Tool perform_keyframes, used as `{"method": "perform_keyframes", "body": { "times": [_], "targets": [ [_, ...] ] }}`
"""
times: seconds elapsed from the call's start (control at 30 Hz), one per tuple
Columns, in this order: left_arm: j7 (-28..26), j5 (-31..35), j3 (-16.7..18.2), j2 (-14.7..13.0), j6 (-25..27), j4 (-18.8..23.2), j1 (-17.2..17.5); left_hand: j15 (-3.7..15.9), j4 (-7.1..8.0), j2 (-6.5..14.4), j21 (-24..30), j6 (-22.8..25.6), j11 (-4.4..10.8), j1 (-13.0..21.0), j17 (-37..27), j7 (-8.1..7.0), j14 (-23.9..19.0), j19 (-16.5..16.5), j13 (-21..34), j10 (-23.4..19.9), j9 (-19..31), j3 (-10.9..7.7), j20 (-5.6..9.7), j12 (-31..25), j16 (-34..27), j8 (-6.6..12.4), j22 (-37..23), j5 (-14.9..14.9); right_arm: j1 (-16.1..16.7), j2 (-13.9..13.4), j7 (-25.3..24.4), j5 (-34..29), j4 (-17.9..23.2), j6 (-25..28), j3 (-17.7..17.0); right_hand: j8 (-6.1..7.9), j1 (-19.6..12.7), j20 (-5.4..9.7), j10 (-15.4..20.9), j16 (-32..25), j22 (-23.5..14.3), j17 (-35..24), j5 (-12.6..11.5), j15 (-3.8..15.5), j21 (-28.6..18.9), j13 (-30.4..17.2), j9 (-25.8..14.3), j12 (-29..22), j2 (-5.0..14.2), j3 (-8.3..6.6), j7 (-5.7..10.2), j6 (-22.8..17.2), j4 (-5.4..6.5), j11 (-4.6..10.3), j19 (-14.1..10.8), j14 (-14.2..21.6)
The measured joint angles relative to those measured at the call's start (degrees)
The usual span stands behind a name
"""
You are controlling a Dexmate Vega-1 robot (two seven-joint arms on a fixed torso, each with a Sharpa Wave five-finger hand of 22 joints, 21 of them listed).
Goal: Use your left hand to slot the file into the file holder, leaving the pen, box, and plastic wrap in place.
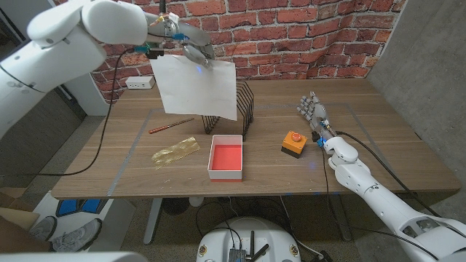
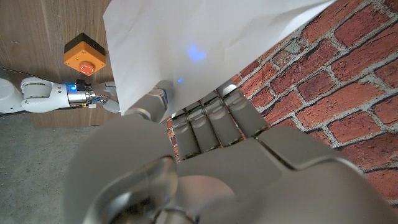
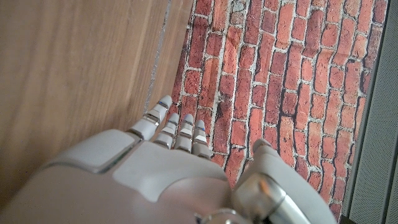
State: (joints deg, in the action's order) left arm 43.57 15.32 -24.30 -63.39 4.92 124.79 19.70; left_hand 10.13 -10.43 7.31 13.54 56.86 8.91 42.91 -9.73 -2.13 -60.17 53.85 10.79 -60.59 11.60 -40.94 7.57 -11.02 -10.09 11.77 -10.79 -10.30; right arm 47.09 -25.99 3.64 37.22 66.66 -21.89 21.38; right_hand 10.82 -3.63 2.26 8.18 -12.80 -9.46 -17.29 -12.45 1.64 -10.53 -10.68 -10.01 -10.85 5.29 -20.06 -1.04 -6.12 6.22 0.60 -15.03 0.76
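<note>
left hand pinches the white file above the wire file holder; keep it upright, lower its edge between two wires. right hand open, idle.

From my remote station I see an orange push-button unit on the wooden table, a brick wall behind.

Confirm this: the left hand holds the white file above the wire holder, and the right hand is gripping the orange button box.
Not quite. The right hand grips nothing; the head view shows it open beside the orange button box. The left hand does hold the file above the holder.
</note>
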Motion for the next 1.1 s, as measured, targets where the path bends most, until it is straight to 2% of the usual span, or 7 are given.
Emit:
{"method": "perform_keyframes", "body": {
  "times": [0.37,1.1],
  "targets": [
    [-0.08,-1.88,0.23,1.36,-2.02,-2.95,-2.67,0.00,0.00,0.00,0.24,0.00,-0.01,0.00,0.00,0.00,0.00,0.00,0.00,0.00,-0.01,0.00,0.00,0.00,0.00,-0.01,0.00,0.00,-1.05,0.65,0.74,0.03,-1.70,-0.36,0.26,0.00,0.00,0.00,0.00,0.00,0.00,0.00,0.00,0.00,0.00,0.00,0.01,0.00,0.00,0.00,0.00,0.00,0.00,0.00,0.00,0.00],
    [1.05,-2.91,-0.40,2.82,-3.89,-4.61,-6.48,0.00,0.16,0.00,0.23,0.00,-0.09,0.00,0.00,0.00,0.00,0.00,0.00,-0.06,-0.03,0.17,0.00,0.00,0.00,-0.04,0.00,0.00,-1.98,1.42,1.57,0.10,-3.64,-1.04,0.46,0.00,0.00,0.00,0.00,0.00,0.00,-0.01,0.00,-0.31,0.00,0.00,0.02,0.00,0.00,0.00,0.00,0.00,0.00,0.00,0.00,0.31]
  ]
}}
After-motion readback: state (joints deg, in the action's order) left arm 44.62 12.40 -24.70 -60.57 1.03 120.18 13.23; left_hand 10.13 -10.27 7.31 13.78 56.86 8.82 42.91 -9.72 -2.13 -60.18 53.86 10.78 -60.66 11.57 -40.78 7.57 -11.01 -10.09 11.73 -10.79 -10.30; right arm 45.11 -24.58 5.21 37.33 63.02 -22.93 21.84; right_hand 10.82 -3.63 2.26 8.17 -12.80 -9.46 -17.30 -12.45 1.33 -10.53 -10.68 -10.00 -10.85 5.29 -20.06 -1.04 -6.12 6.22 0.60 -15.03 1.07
